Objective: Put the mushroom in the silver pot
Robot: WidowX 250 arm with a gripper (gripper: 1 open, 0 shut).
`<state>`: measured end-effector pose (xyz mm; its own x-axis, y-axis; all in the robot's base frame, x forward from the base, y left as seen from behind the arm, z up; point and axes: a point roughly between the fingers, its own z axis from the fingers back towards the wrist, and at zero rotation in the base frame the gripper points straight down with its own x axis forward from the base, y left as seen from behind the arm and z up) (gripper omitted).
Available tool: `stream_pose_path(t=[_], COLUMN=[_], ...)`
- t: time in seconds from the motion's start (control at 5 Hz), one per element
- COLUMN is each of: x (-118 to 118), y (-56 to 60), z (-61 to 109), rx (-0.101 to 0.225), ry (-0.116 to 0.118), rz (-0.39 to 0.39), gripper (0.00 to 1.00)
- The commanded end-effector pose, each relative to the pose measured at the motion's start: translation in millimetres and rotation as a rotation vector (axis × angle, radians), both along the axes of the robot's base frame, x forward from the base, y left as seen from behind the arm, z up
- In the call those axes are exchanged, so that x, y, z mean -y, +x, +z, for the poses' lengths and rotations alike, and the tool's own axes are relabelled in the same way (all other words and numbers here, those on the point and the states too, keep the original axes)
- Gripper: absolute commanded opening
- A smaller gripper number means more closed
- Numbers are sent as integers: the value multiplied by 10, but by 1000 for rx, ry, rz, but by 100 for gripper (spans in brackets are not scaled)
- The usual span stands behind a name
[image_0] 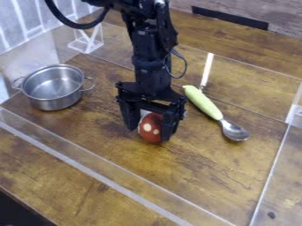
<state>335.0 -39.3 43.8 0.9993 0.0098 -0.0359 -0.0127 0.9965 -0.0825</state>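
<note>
The claw (150, 129) points straight down with its fingers spread on either side of the mushroom (151, 130), which sits on the wooden bench (213, 177). The silver pot (52, 86) stands well apart at the left. A green-handled spoon (214, 110) lies to the right.

Shiny metal silver pot (52, 86), worn wooden table (213, 190)

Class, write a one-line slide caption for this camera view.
Open claw straddles the mushroom on the wooden table; silver pot sits apart.
</note>
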Motion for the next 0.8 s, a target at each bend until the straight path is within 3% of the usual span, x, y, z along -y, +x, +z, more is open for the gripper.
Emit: stream_pose_path(t=[0.0,0.2,0.4,0.6], x=[46,23,-2,-28], y=[147,178,198,185], z=[129,94,83,121], rx=[67,69,70,61], ry=[-13,-22,-30,-43], rz=[-11,-5,2,7], gripper=[100,100,0,0])
